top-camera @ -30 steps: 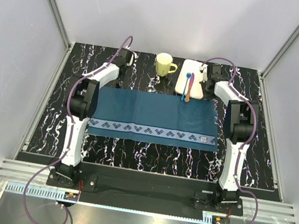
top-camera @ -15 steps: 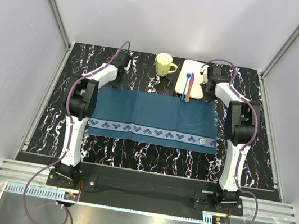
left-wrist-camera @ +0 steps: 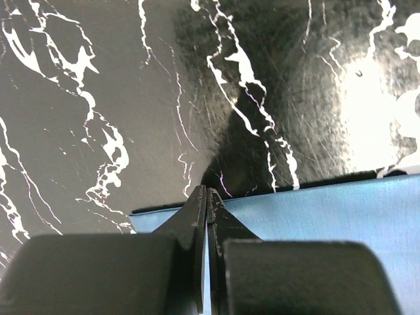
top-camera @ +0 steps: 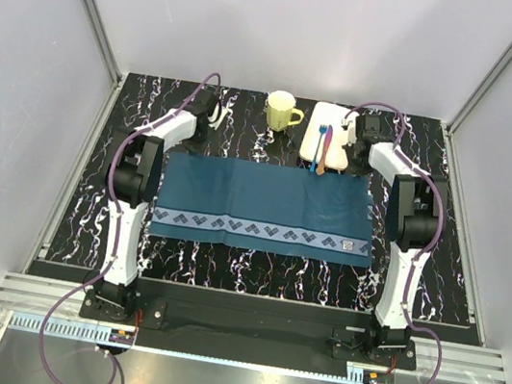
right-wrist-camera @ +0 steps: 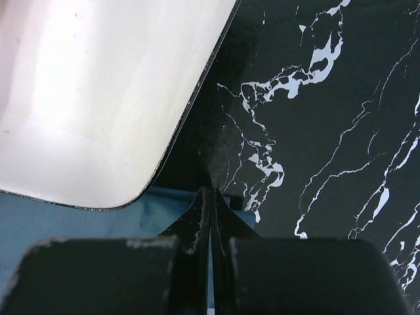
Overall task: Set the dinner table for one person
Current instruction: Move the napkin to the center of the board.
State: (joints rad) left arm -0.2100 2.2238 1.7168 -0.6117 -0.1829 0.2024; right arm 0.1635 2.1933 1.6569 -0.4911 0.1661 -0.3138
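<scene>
Counter (top-camera: 87,214): black, with white marble-like veins and faint purple streaks. Placemat (top-camera: 265,194): dark blue, with a paler blue border band of darker chevron shapes along its near edge. Mug (top-camera: 281,110): pale yellow. Rectangular plate (top-camera: 318,119): cream-white. Two utensils lying on it: one blue (top-camera: 318,148), one orange (top-camera: 325,150). Left hand (left-wrist-camera: 205,197) and right hand (right-wrist-camera: 209,197): black. Arms (top-camera: 128,230): white and black, with purple cables (top-camera: 53,335).

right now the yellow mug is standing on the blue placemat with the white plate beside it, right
Not quite: the yellow mug stands on the bare dinner table beyond the blue placemat, not on it, as the top external view shows. The white plate is beside it.
</scene>
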